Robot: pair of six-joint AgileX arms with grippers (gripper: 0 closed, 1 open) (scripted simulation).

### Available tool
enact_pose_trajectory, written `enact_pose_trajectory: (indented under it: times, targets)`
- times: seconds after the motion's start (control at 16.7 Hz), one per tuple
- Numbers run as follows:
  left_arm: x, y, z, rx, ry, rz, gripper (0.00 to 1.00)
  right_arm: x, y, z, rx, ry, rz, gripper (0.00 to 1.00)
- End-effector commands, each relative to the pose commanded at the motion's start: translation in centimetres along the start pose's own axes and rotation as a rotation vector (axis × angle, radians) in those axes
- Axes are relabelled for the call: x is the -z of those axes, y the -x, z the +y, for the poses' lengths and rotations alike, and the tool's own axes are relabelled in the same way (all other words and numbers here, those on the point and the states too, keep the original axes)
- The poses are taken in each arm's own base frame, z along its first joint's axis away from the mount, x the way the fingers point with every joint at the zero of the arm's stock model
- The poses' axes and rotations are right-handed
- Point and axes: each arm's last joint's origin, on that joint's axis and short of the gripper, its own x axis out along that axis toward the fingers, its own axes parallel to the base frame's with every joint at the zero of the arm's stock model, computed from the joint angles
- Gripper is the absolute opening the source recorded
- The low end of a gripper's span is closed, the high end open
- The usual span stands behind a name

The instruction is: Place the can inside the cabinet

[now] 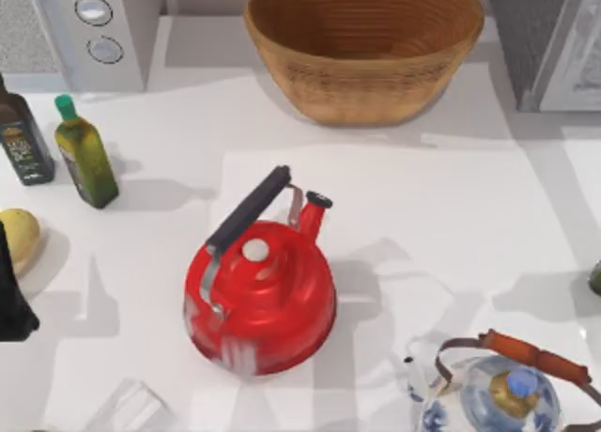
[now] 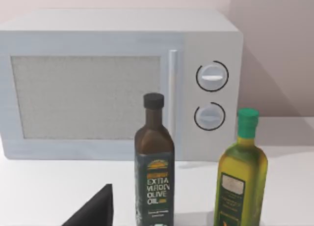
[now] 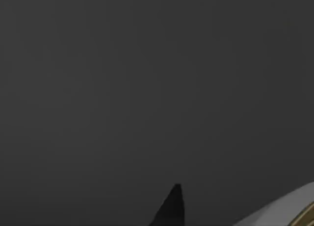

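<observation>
The can is out of view. The cabinet [image 1: 549, 42] stands at the table's far right corner, with a grey speckled side and a white framed door that looks closed. My left gripper [image 1: 11, 296] is a black shape at the table's left edge, beside a yellow fruit [image 1: 17, 237]. It faces the two oil bottles and holds nothing that I can see. The right wrist view is dark.
A red kettle [image 1: 260, 296] sits in the middle and a woven basket [image 1: 364, 52] at the back. A white microwave [image 1: 103, 33], a dark oil bottle [image 1: 23, 136] and a green-capped oil bottle [image 1: 84, 155] are at the back left. A blue-and-white teapot [image 1: 507, 394] stands front right and a clear glass [image 1: 127, 408] front left.
</observation>
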Motion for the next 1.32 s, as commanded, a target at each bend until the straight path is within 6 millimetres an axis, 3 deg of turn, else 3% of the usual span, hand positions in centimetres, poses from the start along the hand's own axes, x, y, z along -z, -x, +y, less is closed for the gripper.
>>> enact_pose_trajectory:
  times: [0.18, 0.42, 0.78, 1.32]
  targets:
    - [0.0, 0.0, 0.0, 0.0, 0.0, 0.0, 1.0, -0.5, -2.7, -0.2, 0.0, -0.003, -0.023, 0.0]
    - [0.0, 0.0, 0.0, 0.0, 0.0, 0.0, 1.0, 0.6, -5.6, -0.6, 0.0, -0.002, -0.011, 0.0]
    - [0.0, 0.0, 0.0, 0.0, 0.0, 0.0, 1.0, 0.9, -6.1, -0.6, 0.0, -0.001, -0.005, 0.0]
    - [0.0, 0.0, 0.0, 0.0, 0.0, 0.0, 1.0, 0.9, -6.1, -0.6, 0.0, -0.001, -0.005, 0.68]
